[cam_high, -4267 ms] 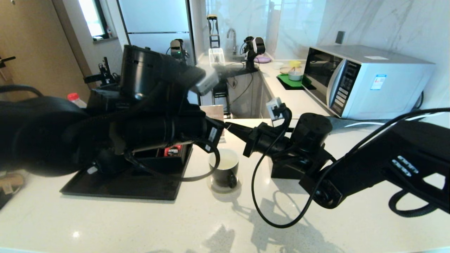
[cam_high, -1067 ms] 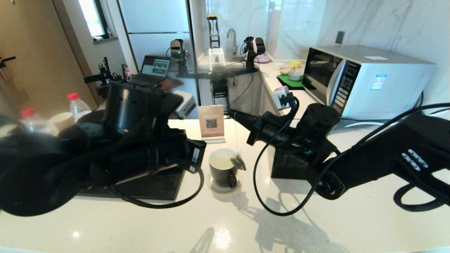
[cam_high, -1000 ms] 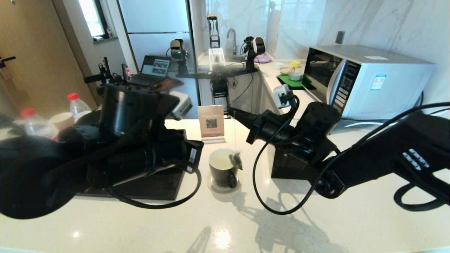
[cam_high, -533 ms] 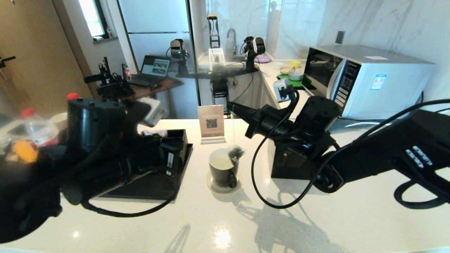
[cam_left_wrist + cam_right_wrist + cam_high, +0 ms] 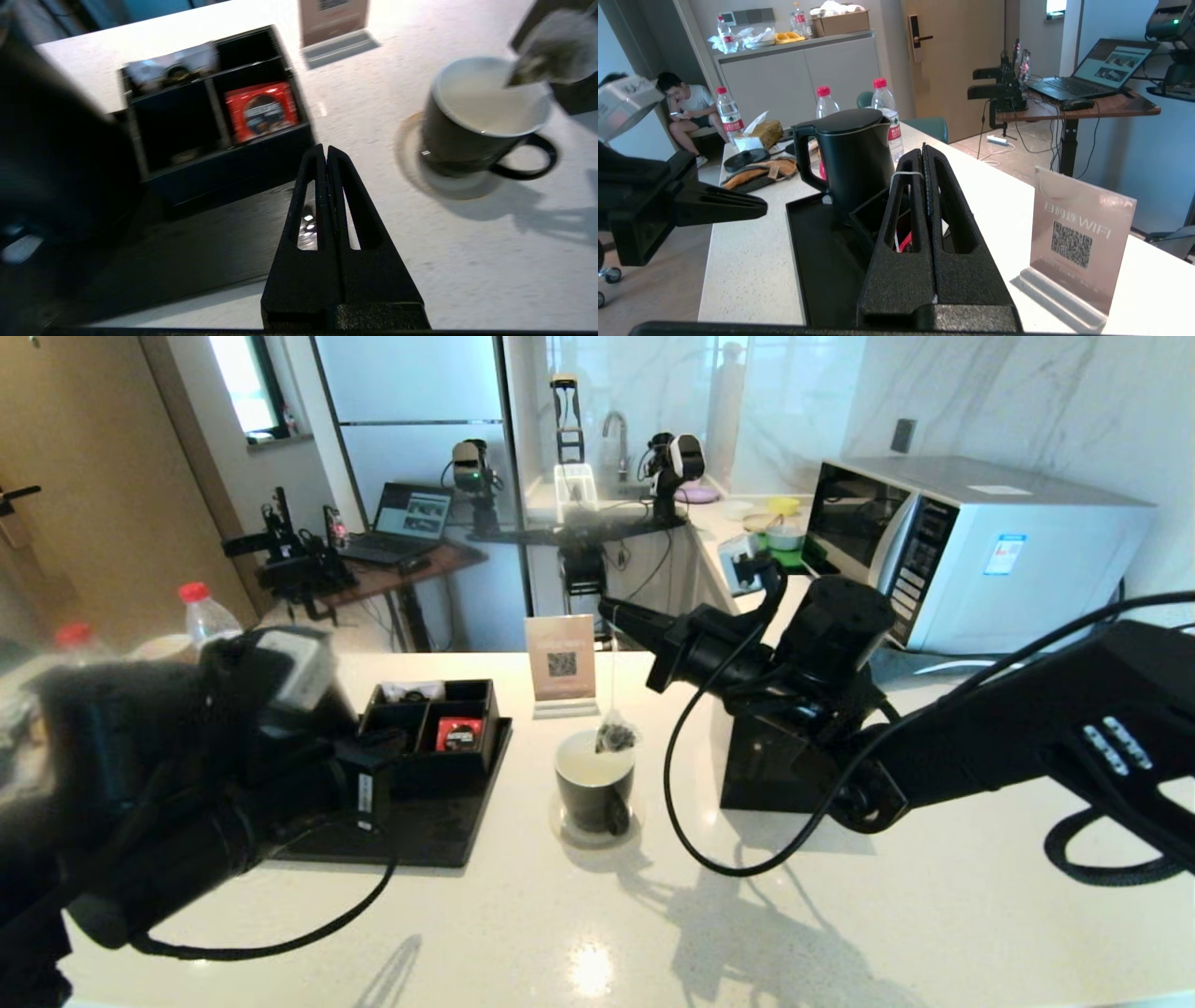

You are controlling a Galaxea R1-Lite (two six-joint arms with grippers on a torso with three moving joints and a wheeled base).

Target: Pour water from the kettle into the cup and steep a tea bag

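Note:
The black cup (image 5: 595, 791) with its white inside stands on a round coaster, and pale clear water (image 5: 486, 100) shows in it. A dark tea bag (image 5: 615, 737) hangs on a white string just above the cup's rim. My right gripper (image 5: 607, 609) is above the cup, shut on that string (image 5: 903, 173). The matte black kettle (image 5: 852, 156) stands upright on the black tray (image 5: 817, 261); my left arm hides it in the head view. My left gripper (image 5: 325, 150) is shut and empty, above the tray's near edge, left of the cup.
A black organiser (image 5: 439, 723) with a red sachet (image 5: 458, 733) sits on the tray. A WiFi sign (image 5: 561, 663) stands behind the cup. A black box (image 5: 761, 765) is right of it. Red-capped bottles (image 5: 885, 112) stand beyond the kettle. A microwave (image 5: 971, 551) is at the back right.
My left arm has drawn back to the left, uncovering the tray and organiser. My right gripper has risen a little, lifting the tea bag from the cup's side to above its rim.

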